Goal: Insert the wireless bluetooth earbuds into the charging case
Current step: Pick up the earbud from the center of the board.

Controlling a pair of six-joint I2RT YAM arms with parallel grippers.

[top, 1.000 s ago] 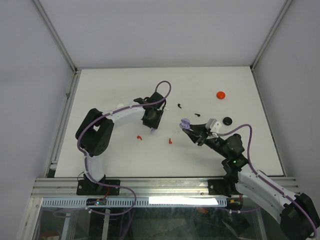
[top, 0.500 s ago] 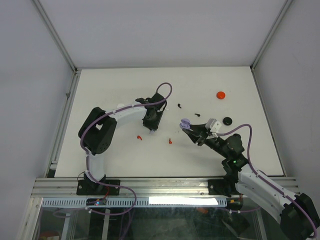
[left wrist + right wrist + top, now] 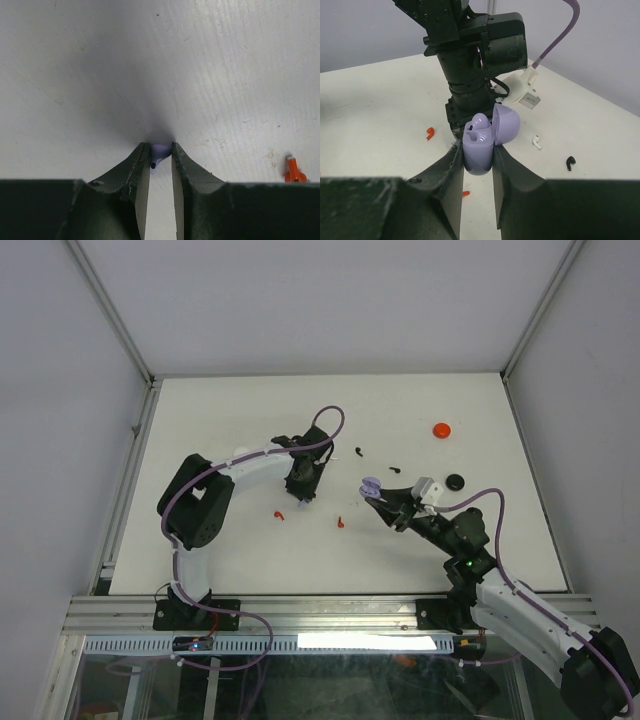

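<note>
**Operator:** How far along is the insertion?

**Guide:** Treat it as partly done. You see the right pincer [image 3: 478, 150] clamped on the lilac charging case [image 3: 479, 157]. The lid [image 3: 506, 122] stands open above the pincer's tips. One lilac bud [image 3: 480, 121] appears to be seated in a well. The well beside it looks empty, though the view is too small for you to confirm this.

**Operator:** Where is the second bud?

**Guide:** Look between the tips of the left pincer [image 3: 160, 156]. The jaws stand narrow, pinched on the loose lilac earbud [image 3: 159, 149], which lies on the table [image 3: 100, 75] and is not yet lifted. Three steps are left for this bud: raise it, carry it to the open case, and seat it in the free well.

**Operator:** What about the other colours?

**Guide:** Judge them as not started.
- A red earbud [image 3: 294, 170] lies well to the right of the left pincer's tips.
- A white earbud [image 3: 535, 142] and a black earbud [image 3: 570, 161] lie beyond the right pincer, off to its right.
- The red case [image 3: 441, 429] and the black case [image 3: 455, 481] sit on the table, apart from both pincers — you cannot tell their contents from here.
</note>
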